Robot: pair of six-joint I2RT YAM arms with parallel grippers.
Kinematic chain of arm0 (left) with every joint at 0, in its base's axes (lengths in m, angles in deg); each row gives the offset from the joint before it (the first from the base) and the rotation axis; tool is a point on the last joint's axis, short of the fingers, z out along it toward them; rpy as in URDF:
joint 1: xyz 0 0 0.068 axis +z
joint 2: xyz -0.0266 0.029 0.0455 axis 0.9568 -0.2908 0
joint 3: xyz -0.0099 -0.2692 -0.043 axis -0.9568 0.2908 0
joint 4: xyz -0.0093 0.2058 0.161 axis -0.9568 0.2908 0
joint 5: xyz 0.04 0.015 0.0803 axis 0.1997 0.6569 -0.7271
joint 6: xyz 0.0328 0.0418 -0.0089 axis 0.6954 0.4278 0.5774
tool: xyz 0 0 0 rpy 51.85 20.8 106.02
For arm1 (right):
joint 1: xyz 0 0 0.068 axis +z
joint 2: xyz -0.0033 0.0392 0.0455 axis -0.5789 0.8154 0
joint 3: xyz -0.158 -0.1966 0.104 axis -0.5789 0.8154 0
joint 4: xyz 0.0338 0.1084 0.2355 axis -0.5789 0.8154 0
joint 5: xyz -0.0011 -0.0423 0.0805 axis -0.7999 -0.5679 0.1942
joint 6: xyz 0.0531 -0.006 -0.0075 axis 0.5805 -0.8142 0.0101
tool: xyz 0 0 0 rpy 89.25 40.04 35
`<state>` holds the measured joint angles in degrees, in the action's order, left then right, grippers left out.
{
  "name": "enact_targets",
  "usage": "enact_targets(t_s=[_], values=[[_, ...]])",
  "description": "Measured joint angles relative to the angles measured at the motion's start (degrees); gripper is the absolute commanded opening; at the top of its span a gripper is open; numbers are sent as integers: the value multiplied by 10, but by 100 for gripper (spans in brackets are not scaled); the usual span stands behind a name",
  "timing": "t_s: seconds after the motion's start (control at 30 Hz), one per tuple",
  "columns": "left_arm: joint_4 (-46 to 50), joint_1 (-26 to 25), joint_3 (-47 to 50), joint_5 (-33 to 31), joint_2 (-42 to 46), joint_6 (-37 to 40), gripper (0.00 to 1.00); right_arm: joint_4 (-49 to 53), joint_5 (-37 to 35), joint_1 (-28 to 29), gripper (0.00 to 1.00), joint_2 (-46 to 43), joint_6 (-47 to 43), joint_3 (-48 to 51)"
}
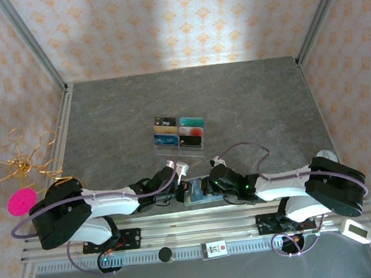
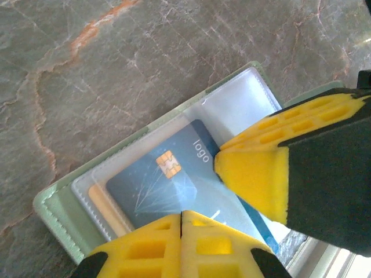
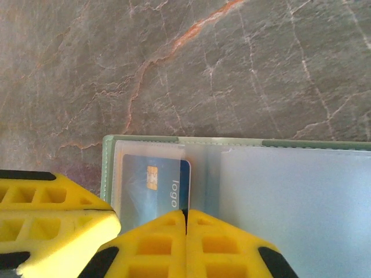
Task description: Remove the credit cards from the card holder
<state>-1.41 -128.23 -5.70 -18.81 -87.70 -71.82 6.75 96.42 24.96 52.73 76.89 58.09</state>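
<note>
Your left hand (image 2: 181, 215) and right hand (image 3: 186, 213) are both closed, fingers together, over the open card holder (image 1: 196, 192) at the worktop's (image 1: 248, 106) near edge.
The blue card (image 2: 168, 179) sits in a clear pocket; whether either hand pinches anything is unclear. Pin the cover with one hand and slide the card out through the pocket's mouth, or the whole holder will likely follow.

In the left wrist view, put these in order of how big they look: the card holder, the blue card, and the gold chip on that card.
1. card holder, largest, though partly cut off by the frame
2. blue card, tucked in its clear pocket
3. gold chip, clearly smallest
</note>
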Motion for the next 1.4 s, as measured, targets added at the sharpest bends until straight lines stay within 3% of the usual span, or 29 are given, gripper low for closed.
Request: enact_targets(t_s=[0.37, 0.47, 0.63, 0.8, 0.9, 1.07, 1.4], values=[[0, 0, 2, 2, -2, 0, 0, -14, -22, 0, 0, 23, 26, -10], [0, 1, 3, 2, -14, 0, 0, -17, -19, 0, 14, 29, 28, -13], [-10, 2, 7, 3, -15, -5, 0, -19, -1, -9, 16, 29, 28, -13], [-20, 5, 12, 6, -15, -9, 0, -27, 8, -13, 11, 25, 28, -4], [-22, 5, 13, 6, -15, -11, 0, -29, 12, -14, 14, 26, 27, -3], [-22, 6, 13, 6, -16, -13, 0, -36, 16, -16, 0, 39, 20, -3], [-38, 21, 23, 20, -14, -15, 0, 4, 12, -16, 0, -11, 16, 1]])
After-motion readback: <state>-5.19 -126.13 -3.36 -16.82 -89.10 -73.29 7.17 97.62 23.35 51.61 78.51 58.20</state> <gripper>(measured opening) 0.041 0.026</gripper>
